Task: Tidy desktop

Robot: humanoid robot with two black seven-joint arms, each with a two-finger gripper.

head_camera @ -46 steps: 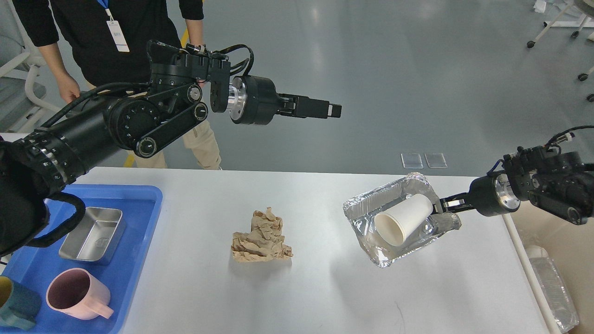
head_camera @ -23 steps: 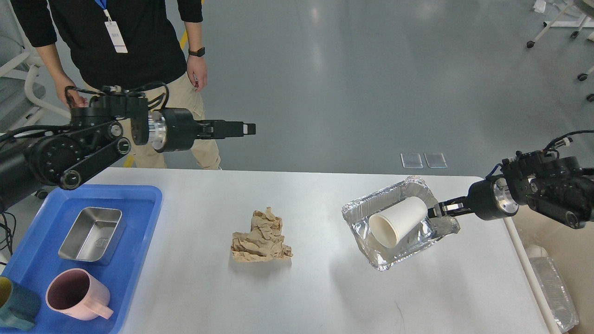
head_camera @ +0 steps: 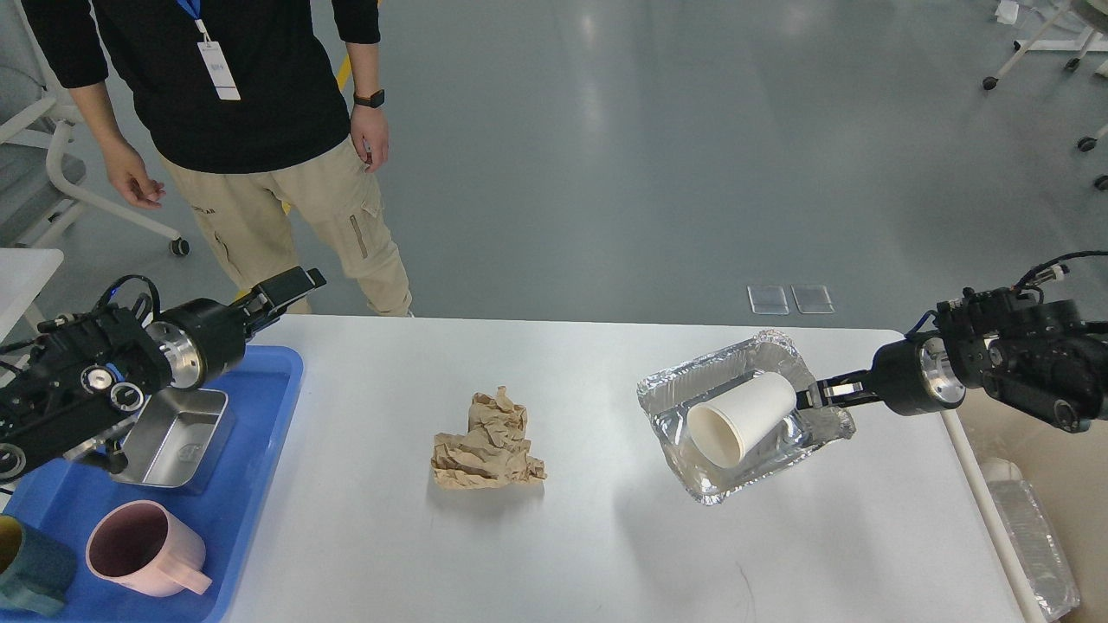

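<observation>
The white desktop carries a crumpled brown paper ball at its middle. My right gripper is shut on the right rim of a silver foil tray and holds it tilted just above the desktop. A white paper cup lies on its side in that tray, mouth toward me. My left gripper is empty, its fingers together, low over the far edge of the blue tray at the left.
The blue tray holds a steel container, a pink mug and a teal mug. A person stands behind the table's far left. A cream bin with clear plastic waste sits beyond the right edge.
My left arm has swung down and back to the left, from high above the table to low by the blue tray. The right gripper with the foil tray has barely moved.
</observation>
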